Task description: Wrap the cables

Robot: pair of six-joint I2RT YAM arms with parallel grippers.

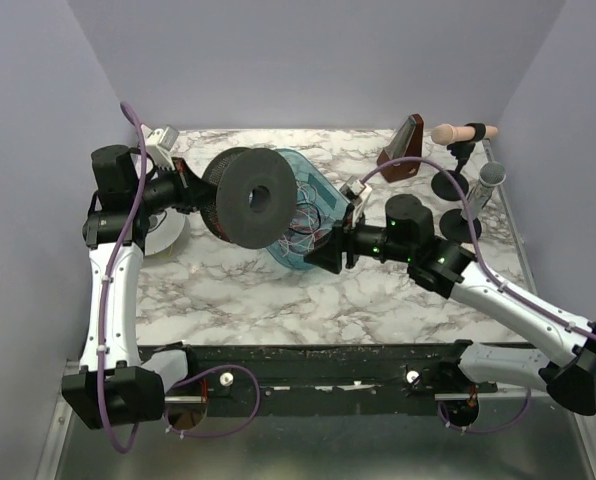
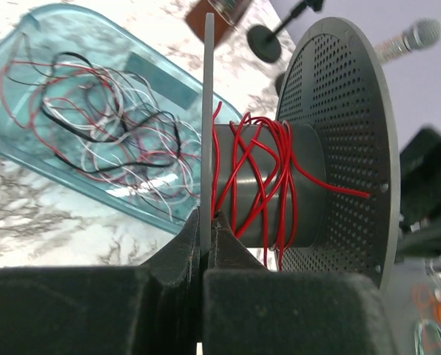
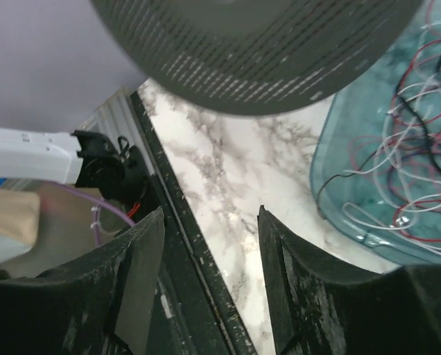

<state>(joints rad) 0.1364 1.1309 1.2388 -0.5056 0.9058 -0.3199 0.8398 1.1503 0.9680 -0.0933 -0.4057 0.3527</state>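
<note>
The left gripper (image 2: 206, 222) clamps the spool (image 2: 339, 148) by its flange; red wire (image 2: 261, 177) wraps its core; remaining cables (image 2: 95, 118) lie in the tray (image 2: 72, 185); the right gripper (image 3: 209, 214), spread wide and empty, should feed strands taut and evenly.

It was a lab test cell: plain walls (image 1: 308, 60) boxed a marble table (image 1: 378, 300); microphones (image 1: 463, 132) stood at two o'clock.

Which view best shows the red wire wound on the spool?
The left wrist view: the red wire crosses the spool's core in plain sight. From the top external camera the spool's flange faces the lens and hides the core. The right wrist view catches only a flange edge, no winding.
</note>
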